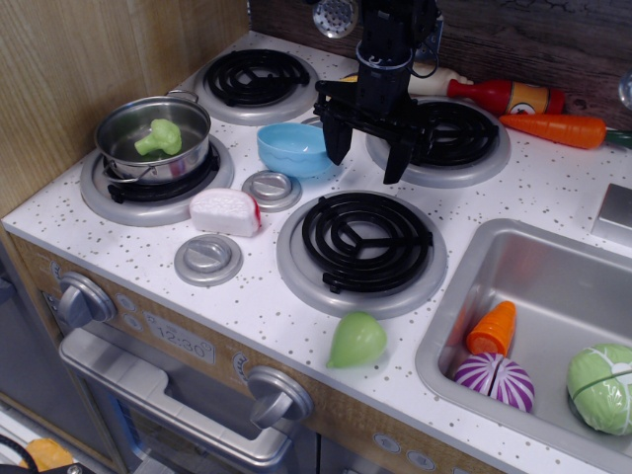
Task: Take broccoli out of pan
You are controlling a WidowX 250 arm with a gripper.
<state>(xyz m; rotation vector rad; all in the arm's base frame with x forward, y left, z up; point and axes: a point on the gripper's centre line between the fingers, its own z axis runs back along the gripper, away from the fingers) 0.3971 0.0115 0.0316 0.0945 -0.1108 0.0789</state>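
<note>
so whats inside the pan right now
Only the broccoli lies in the pan, head up on the bare steel floor. The near wall hides a strip of the floor, so anything small there cannot be seen.

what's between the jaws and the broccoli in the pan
Nothing visible blocks it from above. The gripper hangs open over the counter between the bowl and the back right burner; the broccoli lies uncovered in the pan. Only the light-blue bowl sits low between them.

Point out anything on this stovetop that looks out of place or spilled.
Nothing is spilled or damaged. One oddity: the pale-green teardrop toy sits right at the counter's front edge, where it might roll off. The broccoli lies inside the pan.
</note>
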